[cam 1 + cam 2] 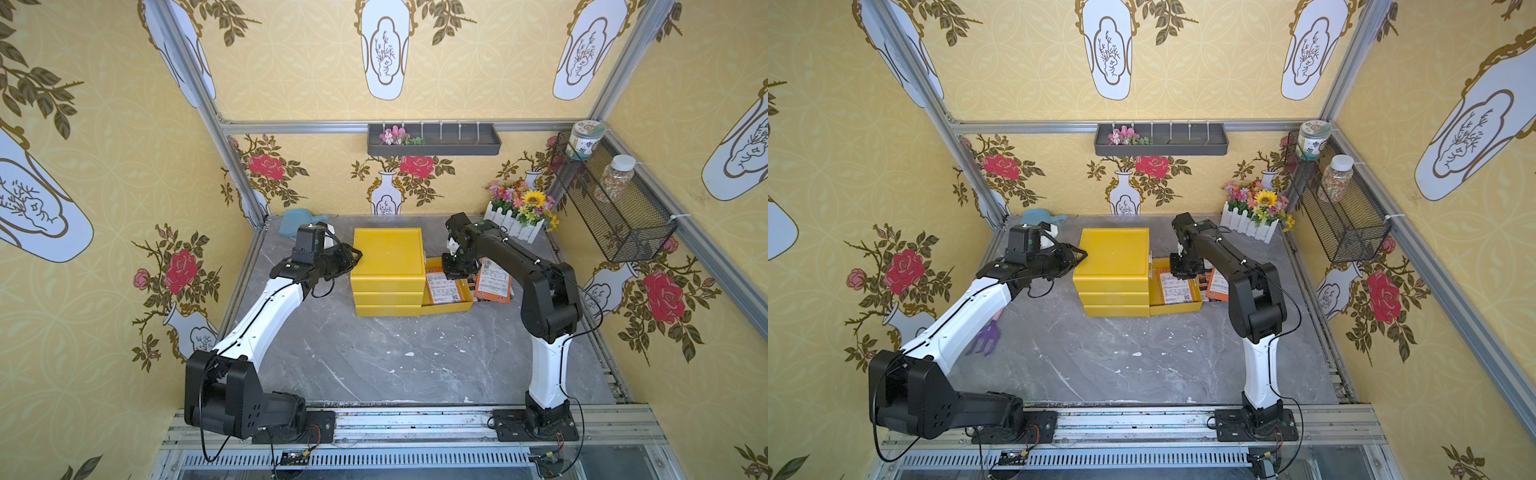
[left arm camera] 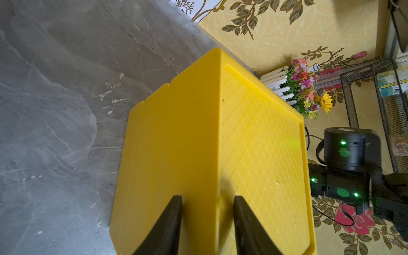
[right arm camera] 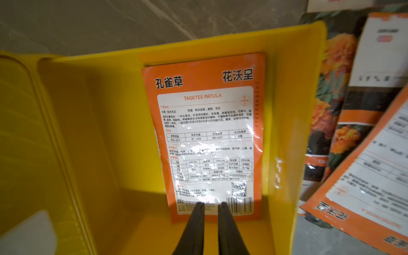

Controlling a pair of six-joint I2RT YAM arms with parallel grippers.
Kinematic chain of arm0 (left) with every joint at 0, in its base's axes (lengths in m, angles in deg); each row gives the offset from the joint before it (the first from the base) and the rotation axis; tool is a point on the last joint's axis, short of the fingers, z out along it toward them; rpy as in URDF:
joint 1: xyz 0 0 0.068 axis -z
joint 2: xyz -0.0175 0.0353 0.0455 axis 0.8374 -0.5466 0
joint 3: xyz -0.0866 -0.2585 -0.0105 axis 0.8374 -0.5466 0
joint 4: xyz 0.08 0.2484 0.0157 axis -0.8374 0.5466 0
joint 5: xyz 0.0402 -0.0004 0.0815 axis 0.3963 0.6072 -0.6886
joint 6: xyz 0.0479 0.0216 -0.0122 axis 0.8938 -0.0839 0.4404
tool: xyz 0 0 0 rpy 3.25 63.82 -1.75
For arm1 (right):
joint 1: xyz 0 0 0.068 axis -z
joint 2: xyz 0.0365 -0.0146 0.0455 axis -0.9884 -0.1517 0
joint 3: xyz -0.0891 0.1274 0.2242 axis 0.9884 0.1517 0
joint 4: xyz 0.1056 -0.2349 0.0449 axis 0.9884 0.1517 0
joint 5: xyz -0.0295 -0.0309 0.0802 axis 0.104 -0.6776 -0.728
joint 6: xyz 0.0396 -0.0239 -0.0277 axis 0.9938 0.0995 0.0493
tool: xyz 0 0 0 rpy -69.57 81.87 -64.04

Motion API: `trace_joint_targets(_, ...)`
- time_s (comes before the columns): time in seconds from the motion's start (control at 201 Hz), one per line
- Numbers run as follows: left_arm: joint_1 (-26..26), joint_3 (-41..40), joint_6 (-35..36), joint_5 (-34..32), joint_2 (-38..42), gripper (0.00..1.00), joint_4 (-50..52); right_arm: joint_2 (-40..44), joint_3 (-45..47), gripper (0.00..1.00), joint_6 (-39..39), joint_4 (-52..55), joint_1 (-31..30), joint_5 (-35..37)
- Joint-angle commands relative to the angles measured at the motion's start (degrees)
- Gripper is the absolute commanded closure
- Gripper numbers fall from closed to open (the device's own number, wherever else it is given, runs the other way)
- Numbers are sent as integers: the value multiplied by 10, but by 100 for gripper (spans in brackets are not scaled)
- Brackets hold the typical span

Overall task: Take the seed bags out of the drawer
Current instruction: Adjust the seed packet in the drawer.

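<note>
Right jaws are drawn narrow, only a slim gap between them, with their tips over the barcode end of the one seed bag (image 3: 209, 136) that lies flat, text side up, in the open drawer (image 3: 287, 110); they have not pinched it, but whether they touch it at all I cannot tell. Left jaws stand part-way apart astride the top rim of the yellow drawer cabinet (image 2: 176, 143), on its side facing the left edge, one along the side wall and one over the gridded top. It looks like a bracing hold, though a real squeeze cannot be made out. In both top views the cabinet sits in the middle of the counter (image 1: 374, 361), nearer the far edge, and the drawer, the lowest by the look of it, is pulled out toward the right edge. Just past the drawer's wall, toward that edge, the other seed bags (image 1: 494, 282) lie overlapped on the counter, so the job seems nearly done, with the last bag showing still to be taken. The next move calls for a firm nip on that thin, glossy end, then a lift clear over the drawer wall, since a flat, slippery packet could slide free. Farther back, a fenced bunch of artificial flowers (image 1: 519, 208) stands in the far right corner.
</note>
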Motion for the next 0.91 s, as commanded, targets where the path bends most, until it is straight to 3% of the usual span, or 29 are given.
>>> trace_joint_targets(0.0, 1, -8, 7, -8, -4, 57, 79, -14, -6, 81, 18, -11, -7, 5)
trace_joint_targets(0.677, 1, -7, 10, -11, -5, 57, 87, -76, -9, 80, 34, -28, -26, 16)
trace_joint_targets(0.901, 0, -10, 8, -12, -5, 57, 85, -87, 3, 80, 45, -46, -38, -15)
